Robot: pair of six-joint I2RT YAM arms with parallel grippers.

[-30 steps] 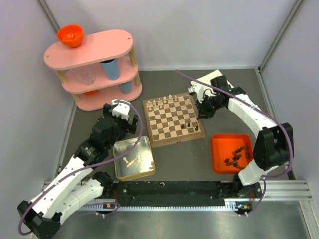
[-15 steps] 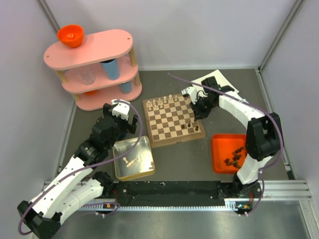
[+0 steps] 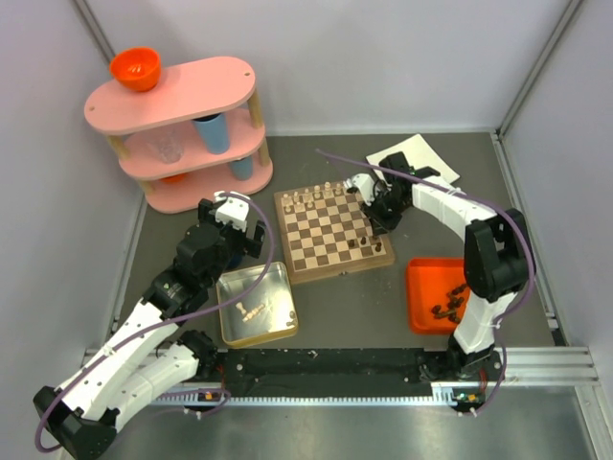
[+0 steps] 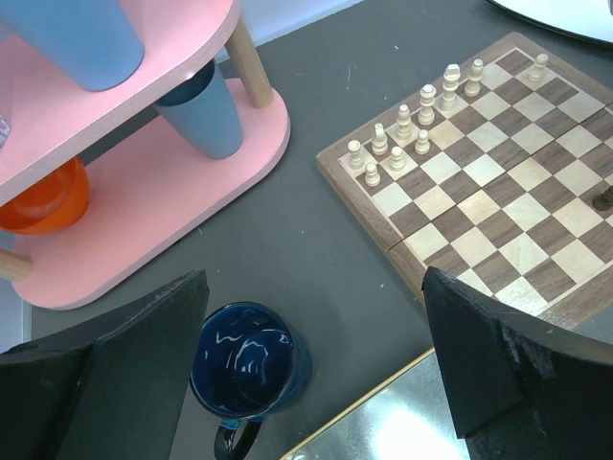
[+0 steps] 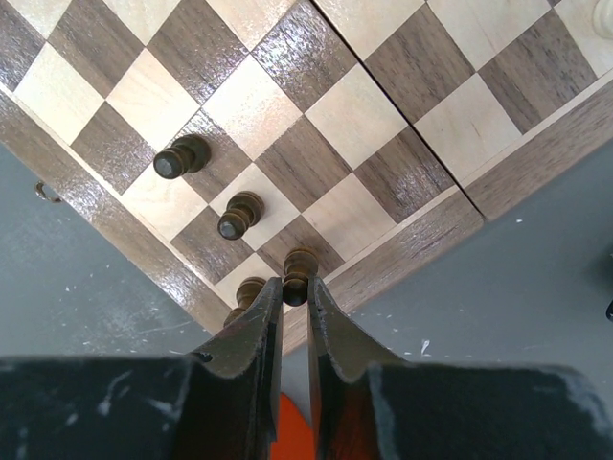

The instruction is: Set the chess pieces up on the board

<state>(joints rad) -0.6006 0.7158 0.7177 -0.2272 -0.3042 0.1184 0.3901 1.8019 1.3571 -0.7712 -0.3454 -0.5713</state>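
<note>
r gripper [image 5: 293,287] pinches a dark piece [image 5: 300,261] on the board [image 5: 335,115], edge square; seat it upright, let go gently. l gripper [image 4: 314,278] gapes, empty.

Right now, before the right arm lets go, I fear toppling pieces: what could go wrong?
The right fingers pinch a dark piece with a second dark piece right beside one finger; opening or lifting could knock it over. Both stand at the edge of the board, so either might roll off.
</note>
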